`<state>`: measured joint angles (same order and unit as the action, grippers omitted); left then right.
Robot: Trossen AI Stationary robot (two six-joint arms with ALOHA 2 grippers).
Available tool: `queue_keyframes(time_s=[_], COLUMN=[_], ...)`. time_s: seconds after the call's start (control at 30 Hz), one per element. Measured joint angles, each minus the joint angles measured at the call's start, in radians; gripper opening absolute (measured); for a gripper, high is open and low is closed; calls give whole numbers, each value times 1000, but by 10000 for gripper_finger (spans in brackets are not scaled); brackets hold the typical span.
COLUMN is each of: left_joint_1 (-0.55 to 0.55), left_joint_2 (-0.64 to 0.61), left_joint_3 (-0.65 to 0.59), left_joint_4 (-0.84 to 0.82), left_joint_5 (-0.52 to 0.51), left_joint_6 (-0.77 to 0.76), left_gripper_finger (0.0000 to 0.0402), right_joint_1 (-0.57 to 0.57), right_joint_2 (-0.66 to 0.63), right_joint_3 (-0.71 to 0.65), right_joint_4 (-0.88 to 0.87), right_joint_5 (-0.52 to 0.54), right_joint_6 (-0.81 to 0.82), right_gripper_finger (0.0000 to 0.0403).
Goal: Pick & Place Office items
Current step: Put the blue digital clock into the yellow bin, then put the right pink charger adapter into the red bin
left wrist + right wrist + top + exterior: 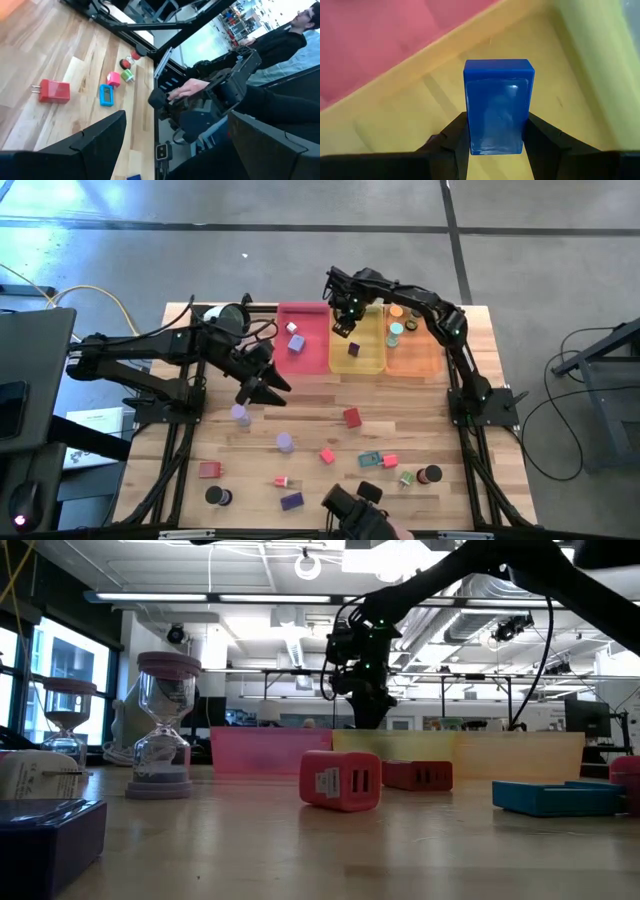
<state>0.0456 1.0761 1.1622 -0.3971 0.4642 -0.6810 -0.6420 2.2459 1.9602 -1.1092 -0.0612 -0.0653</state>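
Above the yellow tray [410, 107], right end effector [492, 135] clamps a blue block [498, 105].

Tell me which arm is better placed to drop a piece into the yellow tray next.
Right. The right gripper holds the blue block directly over the yellow tray, while the left gripper is open, empty, over bare table.

Wooden table [310, 412]. Far edge: pink tray [305, 340], yellow tray [363, 345], orange tray [415, 352] side by side, touching. Scattered on the bare wood: red block [351, 417], two lavender cylinders [240, 414] [285, 442], purple block [291, 501], teal block [370, 459], black disc [216, 496], red plug block [209, 470].
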Motion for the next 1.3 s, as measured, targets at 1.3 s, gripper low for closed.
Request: queue_keyframes(time_s=[1.3], left_joint_1=[-3], left_joint_2=[-1], left_joint_3=[0], left_joint_4=[-1], left_joint_5=[58], left_joint_6=[0], left_gripper_finger=[340], right_joint_1=[-6], right_joint_2=[40], right_joint_3=[-2], right_joint_4=[-36], right_joint_5=[-17], right_joint_6=[95], right_gripper_finger=[217])
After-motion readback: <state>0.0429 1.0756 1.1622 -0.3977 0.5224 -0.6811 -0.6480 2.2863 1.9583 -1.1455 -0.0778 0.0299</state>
